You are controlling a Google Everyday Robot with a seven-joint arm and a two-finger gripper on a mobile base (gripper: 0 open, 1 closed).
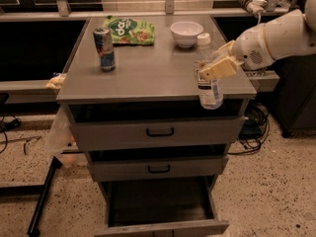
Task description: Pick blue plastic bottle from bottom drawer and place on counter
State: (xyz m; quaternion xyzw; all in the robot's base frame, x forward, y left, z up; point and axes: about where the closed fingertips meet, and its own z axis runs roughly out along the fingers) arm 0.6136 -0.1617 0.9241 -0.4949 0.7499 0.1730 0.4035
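Note:
The blue plastic bottle [208, 73], clear with a white cap and a white-and-blue label, hangs upright in my gripper [217, 63] at the counter's front right corner. Its base sits just past and below the counter's front edge. The gripper's cream fingers [219, 68] are shut around the bottle's middle, and the white arm reaches in from the right. The grey counter [153, 68] spreads to the left of the bottle. The bottom drawer [160, 201] stands pulled open below, with a dark bare floor.
A blue-and-silver drink can [104, 48] stands at the counter's left. A green snack bag [129, 30] and a white bowl [186, 33] lie at the back. Two shallower drawers with black handles [159, 131] are partly open. Cables lie on the floor at the right.

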